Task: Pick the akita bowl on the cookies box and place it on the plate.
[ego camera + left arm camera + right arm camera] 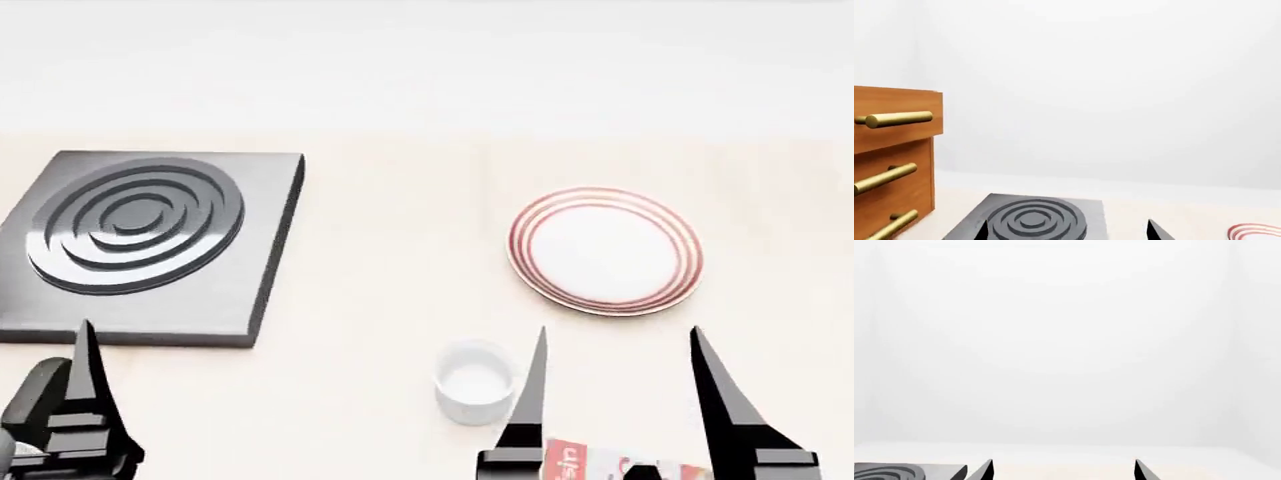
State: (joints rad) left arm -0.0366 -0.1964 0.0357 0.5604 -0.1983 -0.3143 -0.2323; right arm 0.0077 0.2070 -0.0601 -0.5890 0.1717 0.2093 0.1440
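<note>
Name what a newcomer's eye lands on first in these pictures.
The red-ringed plate stands out first, empty on the pale counter at the head view's right. Far to its left sits the dark stove burner with raised concentric rings. Nearer, the right pincer hangs open with black fingers spread over a sliver of the cookies box, beside a small white cup.

Cookies box (597, 462) cut off by head view's bottom edge w/ only a red-and-white corner showing btwn right gripper (617, 345) jaws, left gripper (88, 335) shows just one jaw there, and plate (1256, 231) is clipped in left wrist view.
</note>
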